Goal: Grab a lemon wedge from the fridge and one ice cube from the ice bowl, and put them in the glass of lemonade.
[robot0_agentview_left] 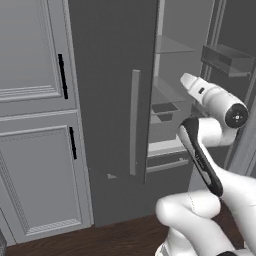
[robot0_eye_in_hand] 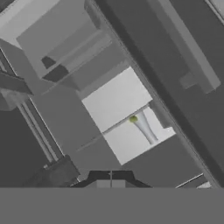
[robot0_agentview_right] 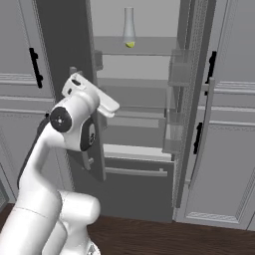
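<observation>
Reading from left to right, we first meet the light grey panelled cabinets (robot0_agentview_left: 35, 125) with black handles, then the left door (robot0_agentview_left: 112, 90) of the fridge (robot0_agentview_right: 139, 64), which stands swung open with its long pale handle (robot0_agentview_left: 135, 122) facing us. Beyond the door edge lie the pale grey shelves (robot0_agentview_right: 137, 47), and at the far right the other door (robot0_agentview_right: 187, 99) is open too, its bins turned toward the interior.

On an upper shelf in the right base view stands a tall clear narrow-necked flask (robot0_agentview_right: 129, 25). At its foot we see a tiny yellow-green piece, which we take to be the lemon wedge (robot0_agentview_right: 130, 44). The hand view shows the same pair rolled sideways: the wedge (robot0_eye_in_hand: 133, 118) rests on the shelf at the wide end of the flask (robot0_eye_in_hand: 145, 128).

The arm is raised in front of the opening, with the hand (robot0_agentview_right: 102, 104) about level with that shelf and apart from it. The fingers are closed tight and hold nothing.

We judge the step in hand to be the reach for the wedge, with both doors already open. The next move calls for spreading the fingers, reaching toward the upper shelf, and approaching the wedge without knocking the flask beside it.
</observation>
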Tool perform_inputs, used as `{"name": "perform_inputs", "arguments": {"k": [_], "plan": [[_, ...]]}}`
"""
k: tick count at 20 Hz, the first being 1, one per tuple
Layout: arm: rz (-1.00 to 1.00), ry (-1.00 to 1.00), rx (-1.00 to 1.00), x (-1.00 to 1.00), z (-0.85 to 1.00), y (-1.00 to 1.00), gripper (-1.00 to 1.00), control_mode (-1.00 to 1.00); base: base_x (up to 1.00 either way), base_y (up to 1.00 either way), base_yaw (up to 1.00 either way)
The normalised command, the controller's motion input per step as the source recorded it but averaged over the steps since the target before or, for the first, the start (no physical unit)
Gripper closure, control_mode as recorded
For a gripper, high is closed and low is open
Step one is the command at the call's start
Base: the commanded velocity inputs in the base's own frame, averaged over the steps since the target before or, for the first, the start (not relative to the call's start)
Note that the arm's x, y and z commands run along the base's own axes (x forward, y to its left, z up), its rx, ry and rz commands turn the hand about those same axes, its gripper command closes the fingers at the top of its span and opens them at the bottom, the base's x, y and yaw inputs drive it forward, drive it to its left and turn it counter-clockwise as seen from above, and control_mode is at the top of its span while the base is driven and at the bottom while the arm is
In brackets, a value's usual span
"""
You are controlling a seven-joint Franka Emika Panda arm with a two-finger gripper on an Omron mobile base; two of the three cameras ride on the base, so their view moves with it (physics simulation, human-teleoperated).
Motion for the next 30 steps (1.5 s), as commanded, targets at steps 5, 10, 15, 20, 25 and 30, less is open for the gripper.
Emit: {"name": "perform_inputs", "arguments": {"k": [5,10,15,20,25,30], "plan": [[0.25,0.49,-0.31,0.0,0.0,-0.01,1.0,-1.0,0.0,0.0,0.0],[-0.03,0.02,0.01,-0.01,-0.08,0.0,1.0,-1.0,0.0,0.0,0.0],[-0.2,0.41,0.22,0.0,-0.72,0.34,1.0,-1.0,0.0,0.0,0.0],[-0.26,0.17,0.43,0.0,-0.53,0.13,1.0,-1.0,0.0,0.0,0.0],[-0.04,0.09,0.63,0.06,-0.34,-0.41,1.0,-1.0,0.0,0.0,0.0],[0.01,0.12,0.35,0.68,-0.71,0.04,1.0,-1.0,0.0,0.0,0.0]]}}
